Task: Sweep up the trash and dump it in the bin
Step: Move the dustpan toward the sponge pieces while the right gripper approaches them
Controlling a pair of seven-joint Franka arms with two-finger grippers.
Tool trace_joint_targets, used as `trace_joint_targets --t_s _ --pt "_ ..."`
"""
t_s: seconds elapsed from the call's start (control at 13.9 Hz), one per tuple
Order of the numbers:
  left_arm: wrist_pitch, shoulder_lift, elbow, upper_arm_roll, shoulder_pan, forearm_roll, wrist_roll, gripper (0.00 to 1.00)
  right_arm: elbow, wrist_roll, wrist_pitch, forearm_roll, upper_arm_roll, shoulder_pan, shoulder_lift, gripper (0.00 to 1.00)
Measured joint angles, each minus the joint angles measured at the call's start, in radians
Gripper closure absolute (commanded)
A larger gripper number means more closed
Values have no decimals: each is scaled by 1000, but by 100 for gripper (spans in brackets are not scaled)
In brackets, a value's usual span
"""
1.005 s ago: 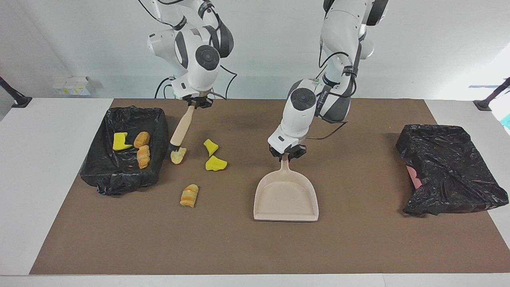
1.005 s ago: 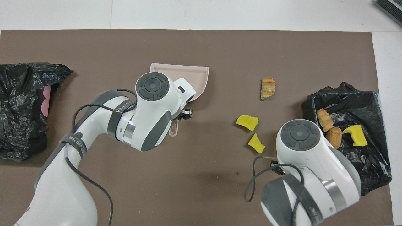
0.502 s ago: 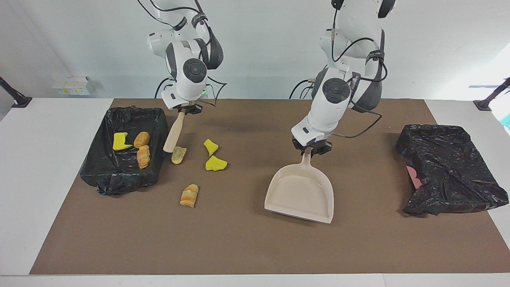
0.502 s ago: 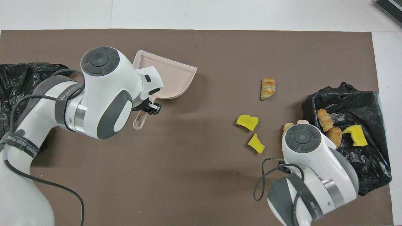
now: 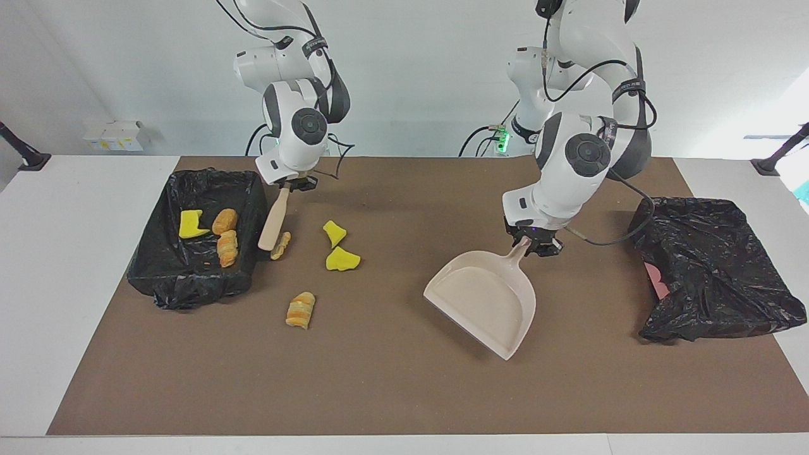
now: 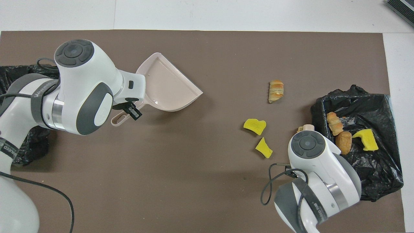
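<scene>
Trash scraps are lying scattered toward the right arm's end — two yellow spongy chunks (image 5: 341, 259) side by side on the brown mat, an orange-striped bread piece (image 5: 300, 309) farther from the robots, a tan piece (image 5: 281, 245) touching the brush head — three more are resting inside the black-lined bin (image 5: 196, 278).

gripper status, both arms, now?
Left gripper: shut on the dustpan handle.
Right gripper: shut on the brush handle.
</scene>
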Motion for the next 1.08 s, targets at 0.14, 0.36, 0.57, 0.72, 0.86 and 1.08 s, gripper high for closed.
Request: trace_joint_targets --t_s 0.14,0.36,0.57,0.72,0.86,1.08 --pt "0 1 -3 -4 -1 7 154 100 3 -27 24 77 6 14 12 100" --pt "0 0 -17 -19 -18 69 291 100 29 -76 29 170 10 74 24 100" --pt "14 -19 -84 -24 -106 157 308 100 78 -78 42 248 12 129 60 100" --pt "47 -56 -158 -26 -156 169 308 100 117 -78 39 262 12 130 87 100" --pt "83 -100 -232 -28 -192 170 306 100 144 -76 30 291 10 128 107 100" --pt "144 -133 -302 -28 -240 170 215 100 195 -62 -28 313 8 113 131 100"
